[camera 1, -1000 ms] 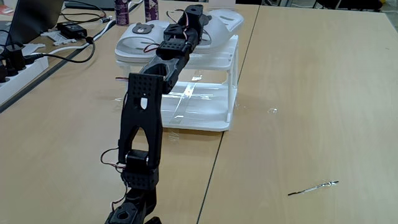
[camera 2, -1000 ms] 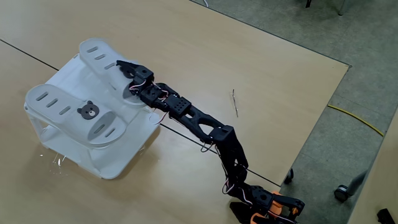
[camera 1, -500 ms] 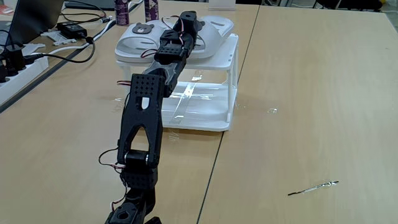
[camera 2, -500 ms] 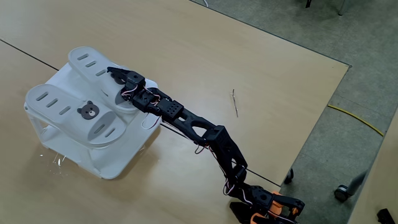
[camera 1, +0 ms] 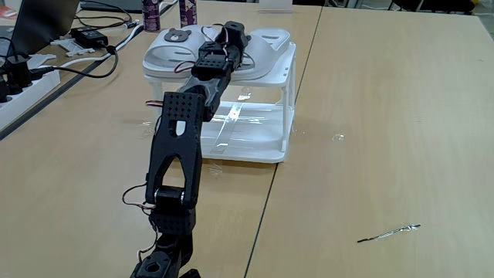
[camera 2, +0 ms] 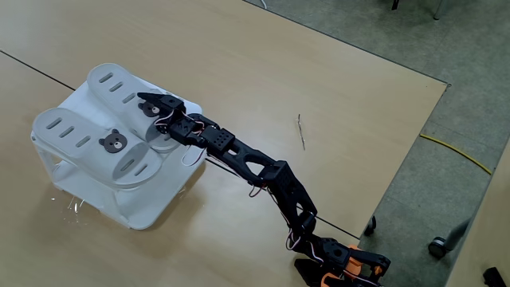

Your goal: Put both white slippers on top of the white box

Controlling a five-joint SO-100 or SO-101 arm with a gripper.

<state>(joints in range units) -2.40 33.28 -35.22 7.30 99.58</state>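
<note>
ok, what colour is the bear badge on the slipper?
Grey-brown on a white slipper; the bear badge shows best in the high fixed view.

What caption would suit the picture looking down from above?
Robot arm's end effector at the second of two white slippers lying side by side atop the white box.

The slippers (camera 2: 96,119) look like matt white rubber. The box (camera 1: 255,131) is white plastic, its lower shelf (camera 1: 243,127) glossy with bright glints. The table (camera 1: 386,116) is pale wood-grain laminate, smooth with a low sheen. The arm (camera 1: 181,131) is matt black plastic.
</note>
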